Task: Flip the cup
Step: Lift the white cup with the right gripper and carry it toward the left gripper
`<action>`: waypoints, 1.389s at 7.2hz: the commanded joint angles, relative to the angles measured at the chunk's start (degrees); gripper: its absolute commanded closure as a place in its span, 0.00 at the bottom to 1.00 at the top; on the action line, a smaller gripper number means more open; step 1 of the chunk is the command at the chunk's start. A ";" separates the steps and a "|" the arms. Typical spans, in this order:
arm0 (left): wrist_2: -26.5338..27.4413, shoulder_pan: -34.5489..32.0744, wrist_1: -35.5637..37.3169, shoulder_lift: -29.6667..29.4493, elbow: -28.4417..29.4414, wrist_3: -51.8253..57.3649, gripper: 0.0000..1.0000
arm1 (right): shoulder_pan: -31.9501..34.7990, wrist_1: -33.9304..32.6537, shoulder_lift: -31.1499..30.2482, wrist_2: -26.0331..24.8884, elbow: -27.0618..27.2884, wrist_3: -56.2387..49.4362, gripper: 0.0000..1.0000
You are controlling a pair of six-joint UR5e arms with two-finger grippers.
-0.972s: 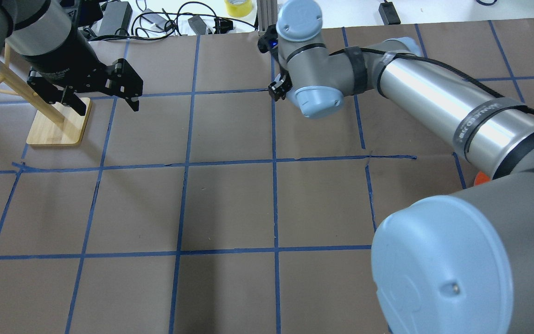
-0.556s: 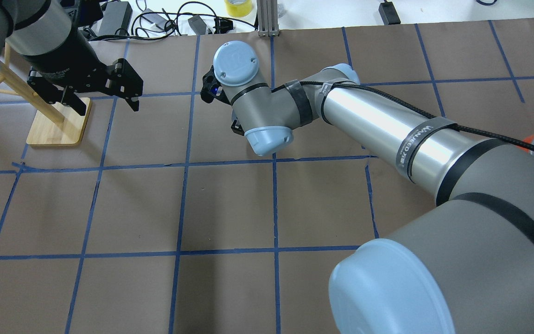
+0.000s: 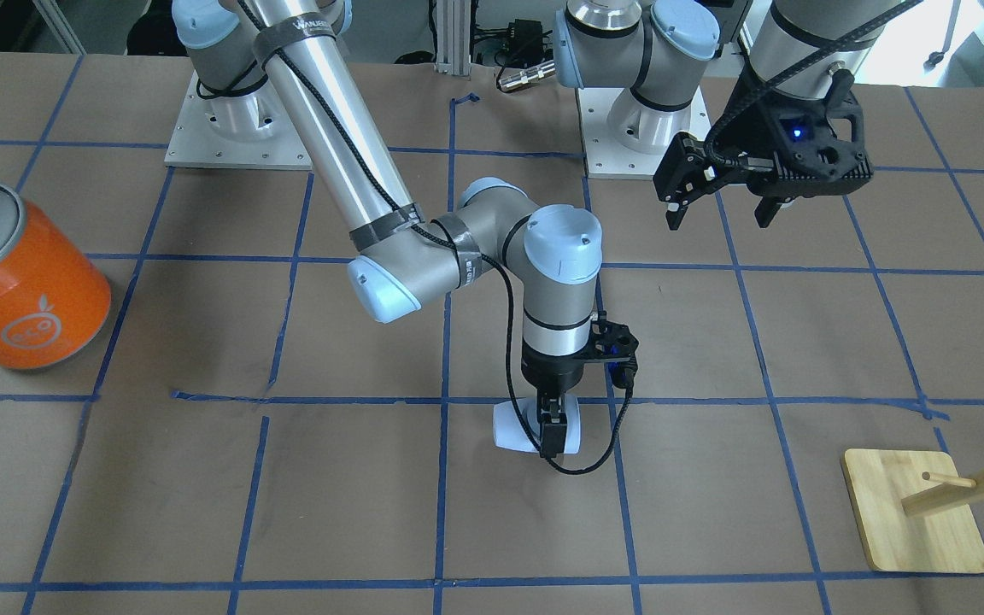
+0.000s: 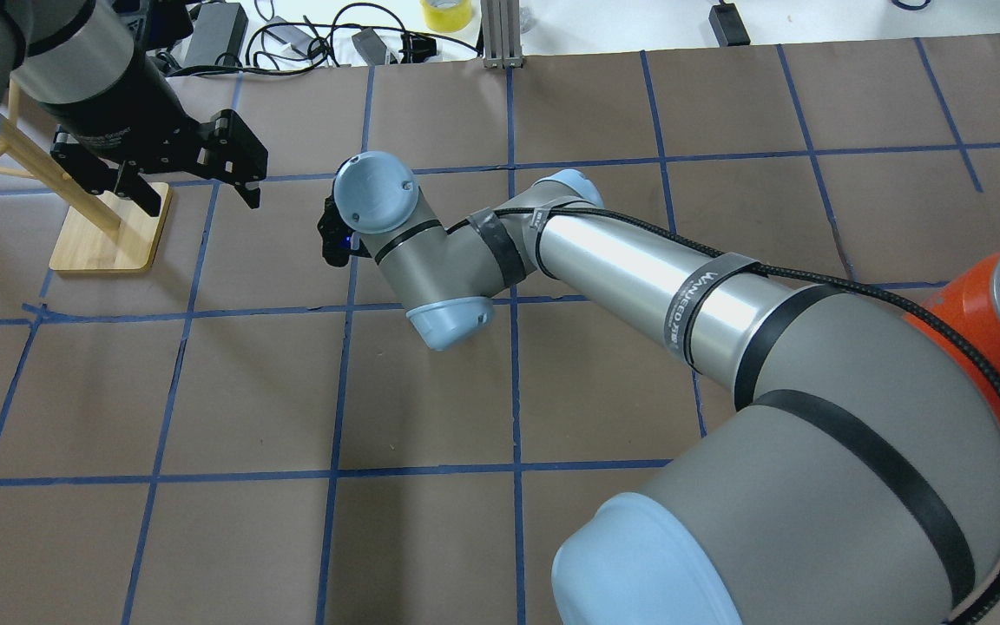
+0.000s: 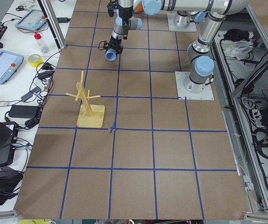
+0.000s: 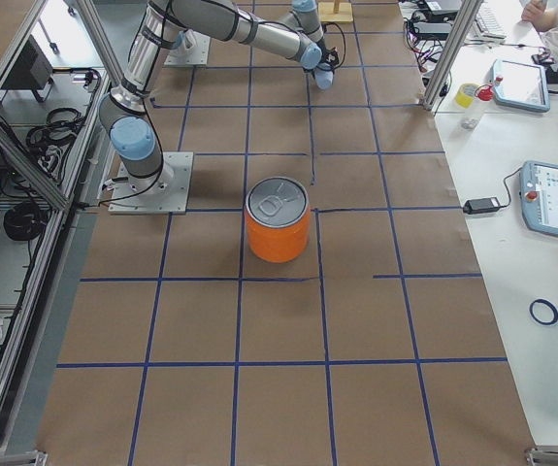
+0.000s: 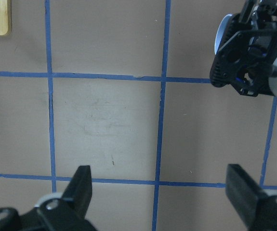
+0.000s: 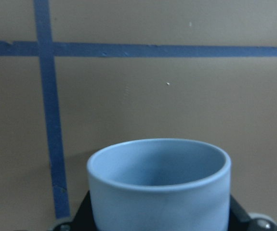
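Note:
The cup (image 3: pixel 519 427) is a small pale blue tumbler held in my right gripper (image 3: pixel 551 437), which is shut on it low over the table's middle. In the front-facing view the cup looks turned on its side; I cannot tell whether it touches the paper. In the right wrist view the cup (image 8: pixel 160 185) fills the lower middle, with its open mouth showing. It also shows in the left wrist view (image 7: pixel 221 32) behind the right wrist. In the overhead view the right wrist hides it. My left gripper (image 3: pixel 718 213) is open and empty, raised, and shows in the overhead view (image 4: pixel 200 195).
A big orange can (image 3: pixel 18 282) with a silver lid stands on the robot's right side and shows in the overhead view (image 4: pixel 982 330). A wooden peg rack (image 3: pixel 919 512) stands on the left side, by the left gripper in the overhead view (image 4: pixel 109 230). Cables lie beyond the far edge.
My right arm has swung to the overhead view's left and nearer the robot, carrying the wrist from the far middle toward the left gripper. The left arm has not moved.

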 commanded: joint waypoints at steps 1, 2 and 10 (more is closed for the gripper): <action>0.00 0.00 -0.09 0.00 0.00 0.00 0.00 | 1.03 -0.47 0.35 0.21 0.08 -3.46 0.58; 0.00 0.00 -0.09 0.00 0.00 0.00 0.00 | 0.94 -0.48 0.62 0.30 0.08 -3.47 0.58; 0.18 0.09 -0.88 0.09 0.00 0.17 0.00 | 0.24 1.36 -2.18 -0.22 0.69 -2.95 0.00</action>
